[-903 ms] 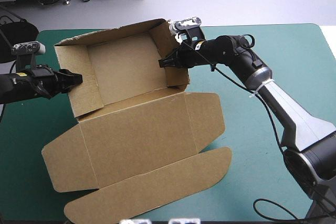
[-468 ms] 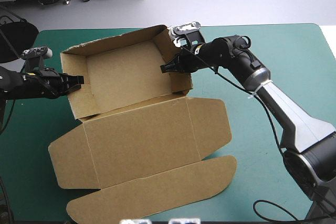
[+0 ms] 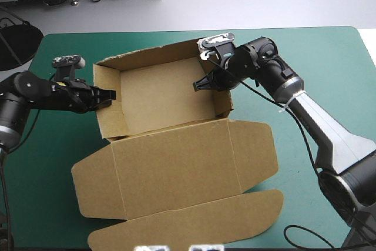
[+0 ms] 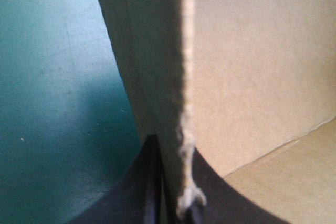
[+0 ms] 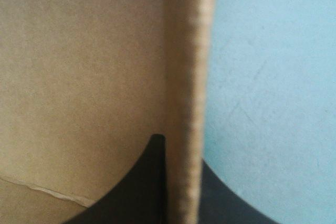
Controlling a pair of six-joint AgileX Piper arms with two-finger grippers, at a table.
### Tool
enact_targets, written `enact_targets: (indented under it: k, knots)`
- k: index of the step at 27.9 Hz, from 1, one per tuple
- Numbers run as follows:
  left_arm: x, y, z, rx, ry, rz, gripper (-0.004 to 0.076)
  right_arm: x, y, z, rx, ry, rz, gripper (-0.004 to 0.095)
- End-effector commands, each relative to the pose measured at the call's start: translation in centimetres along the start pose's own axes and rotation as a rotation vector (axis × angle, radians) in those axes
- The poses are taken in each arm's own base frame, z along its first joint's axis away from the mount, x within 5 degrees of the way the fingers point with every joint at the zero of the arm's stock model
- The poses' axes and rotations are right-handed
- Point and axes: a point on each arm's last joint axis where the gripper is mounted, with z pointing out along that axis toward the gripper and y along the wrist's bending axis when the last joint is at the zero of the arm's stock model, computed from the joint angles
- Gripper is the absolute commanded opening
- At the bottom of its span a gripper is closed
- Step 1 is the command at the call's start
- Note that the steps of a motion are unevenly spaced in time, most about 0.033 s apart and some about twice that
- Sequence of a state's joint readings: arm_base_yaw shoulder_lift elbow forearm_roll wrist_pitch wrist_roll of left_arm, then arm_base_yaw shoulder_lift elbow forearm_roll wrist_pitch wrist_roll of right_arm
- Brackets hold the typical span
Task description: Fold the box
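The brown box (image 3: 176, 163) is held above the tabletop (image 3: 317, 57) as an open tray, its walls raised and its lid flat toward the near edge. The left hand (image 3: 109, 94) pinches the left wall and the right hand (image 3: 198, 85) pinches the right wall. Folding over the lid and its front flap seems the remaining work.

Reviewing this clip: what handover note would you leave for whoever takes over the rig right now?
Left end effector: shut on the left side wall of the brown cardboard box.
Right end effector: shut on its right side wall.
Box is held above the teal-green cover, an open tray.
Done: walls raised.
Left: the lid panel and its curved front flap lie flat toward the near edge, unfolded.
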State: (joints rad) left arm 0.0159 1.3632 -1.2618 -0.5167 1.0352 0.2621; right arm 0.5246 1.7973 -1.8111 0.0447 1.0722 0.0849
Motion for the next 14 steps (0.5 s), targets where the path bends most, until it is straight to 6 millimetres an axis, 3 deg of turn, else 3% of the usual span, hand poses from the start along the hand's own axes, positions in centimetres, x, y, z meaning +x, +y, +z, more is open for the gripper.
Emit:
enact_targets:
  k: [1,8,14]
  knots:
    - [-0.7,-2.7,0.2,0.037,-0.051,0.013,-0.0009,0.2,-0.1,-1.9,0.022,0.028,-0.019,-0.0013]
    - [-0.6,-4.5,4.3,0.020,0.023,0.037,-0.0009,1.9,0.1,3.0,-0.020,0.231,0.048,-0.0013]
    - [-0.8,-3.4,7.8,-0.063,0.105,0.010,-0.0009,2.3,0.5,5.9,-0.069,0.275,0.084,-0.0013]
